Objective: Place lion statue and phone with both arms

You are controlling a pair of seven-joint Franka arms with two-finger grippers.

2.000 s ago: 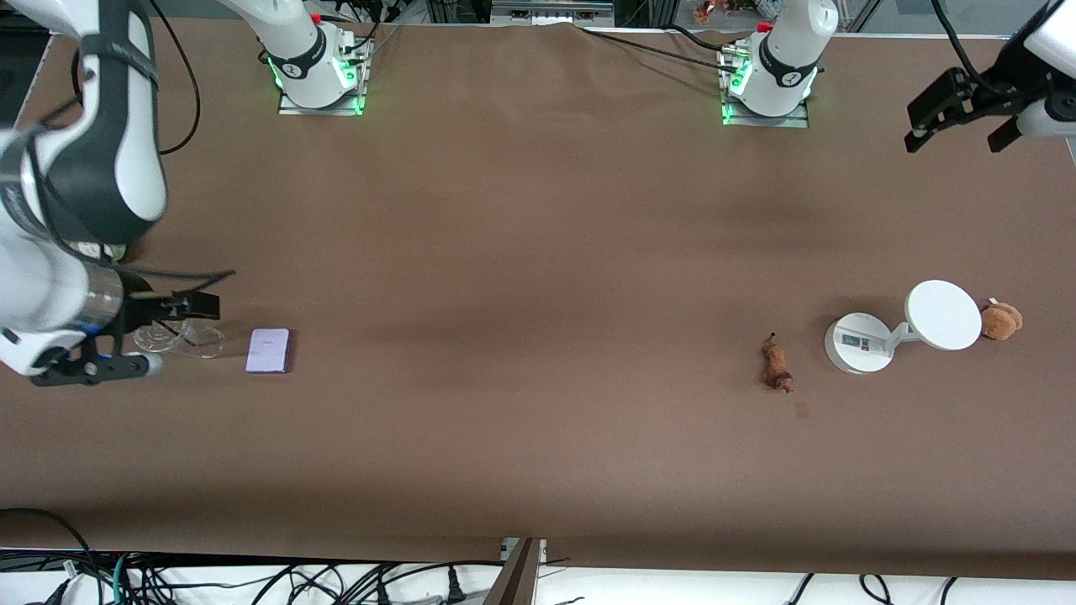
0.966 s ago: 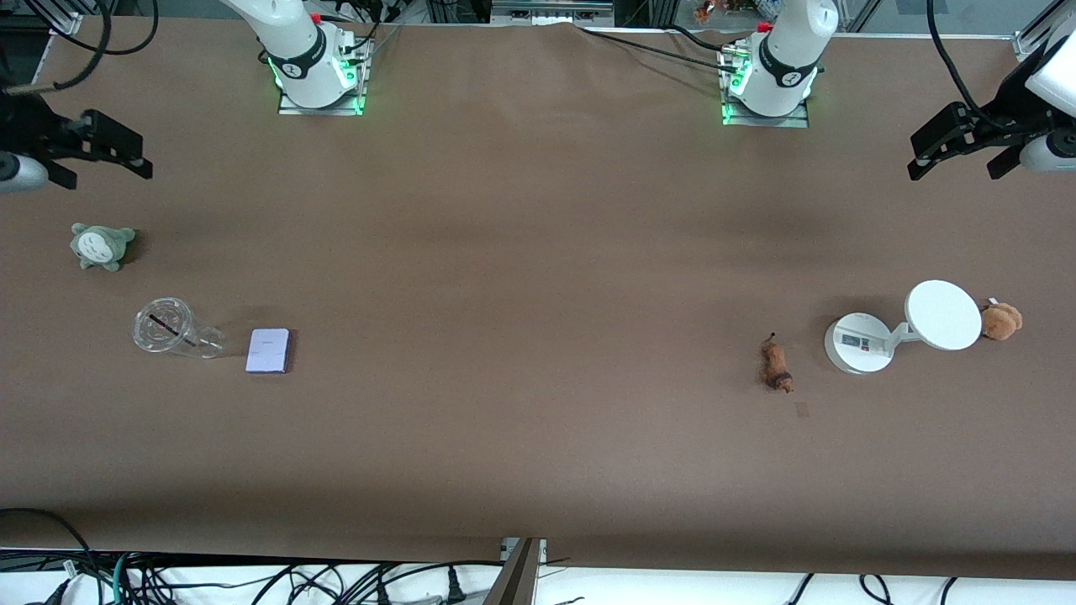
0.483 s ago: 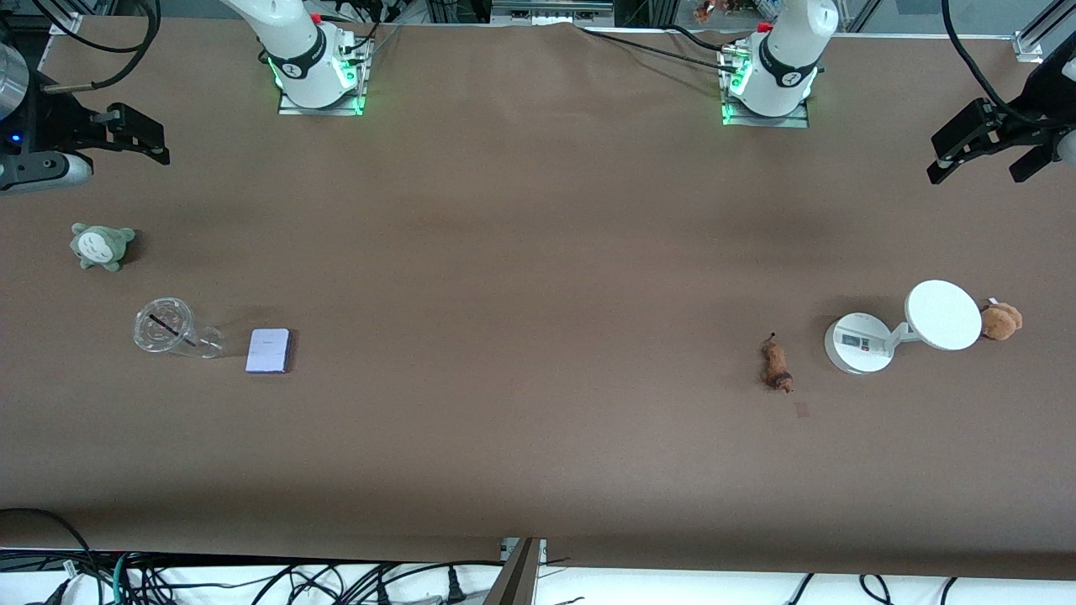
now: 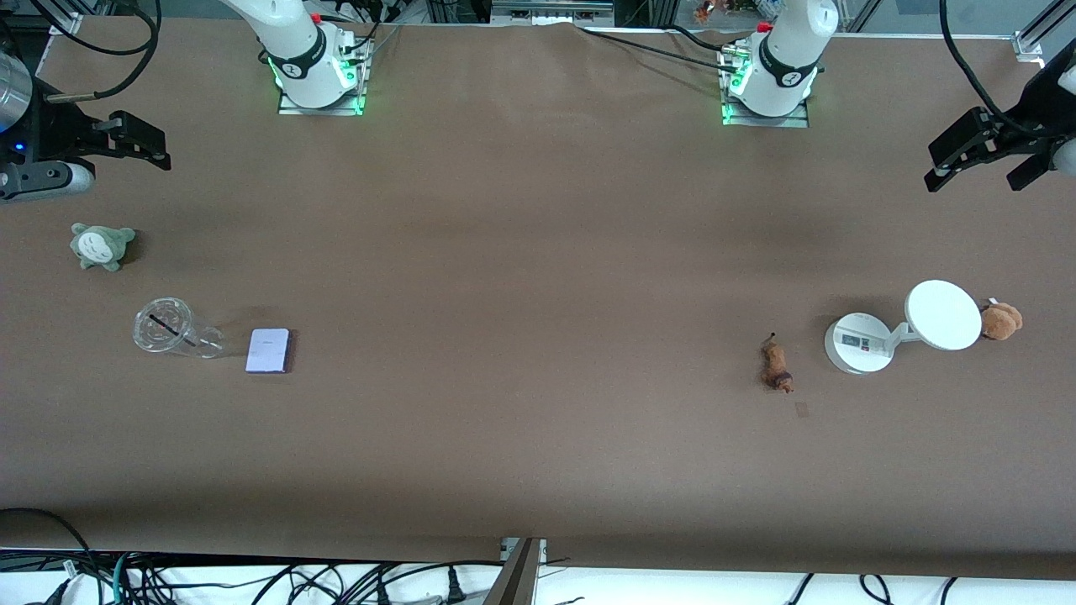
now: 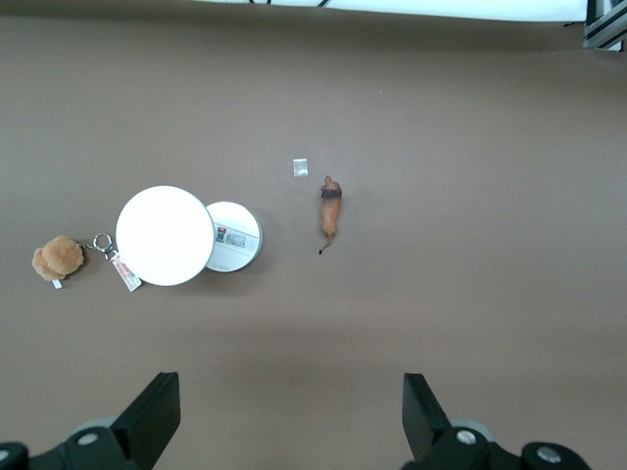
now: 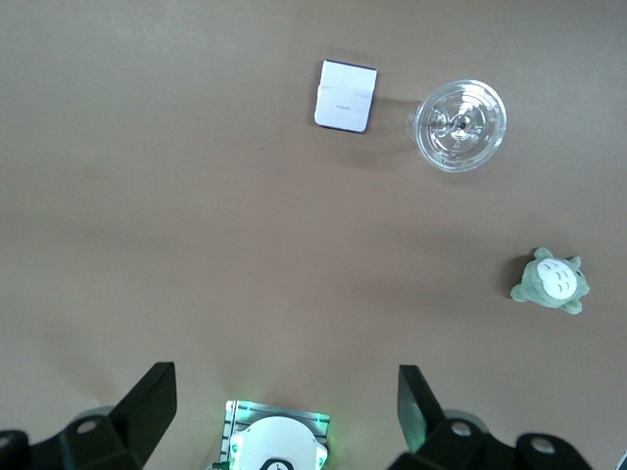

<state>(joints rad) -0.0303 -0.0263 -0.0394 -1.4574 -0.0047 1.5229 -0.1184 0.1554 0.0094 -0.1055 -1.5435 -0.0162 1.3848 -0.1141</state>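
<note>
The lion statue point(image 4: 777, 365) point(image 5: 331, 208), a slim reddish-brown figurine, lies on the brown table toward the left arm's end, beside a white round-based device point(image 4: 859, 343). The phone point(image 4: 269, 349) point(image 6: 345, 95), a pale lavender slab, lies flat toward the right arm's end, next to a clear cup point(image 4: 168, 329). My left gripper point(image 4: 985, 166) point(image 5: 289, 382) hangs open and empty high over the table's edge at its own end. High over the other end, my right gripper point(image 4: 126, 158) point(image 6: 285, 382) is open too, holding nothing.
A grey-green plush point(image 4: 102, 245) point(image 6: 552, 282) sits farther from the front camera than the cup point(image 6: 460, 124). A tan plush point(image 4: 1000, 321) point(image 5: 57, 259) sits beside the device's white disc point(image 4: 943, 314) point(image 5: 165, 235). The right arm's base point(image 6: 279, 441) shows under its gripper.
My right gripper has left its spot well above the table near the cup and risen over the table's end, uncovering the grey-green plush. The left gripper drifted slightly. Both stayed open.
</note>
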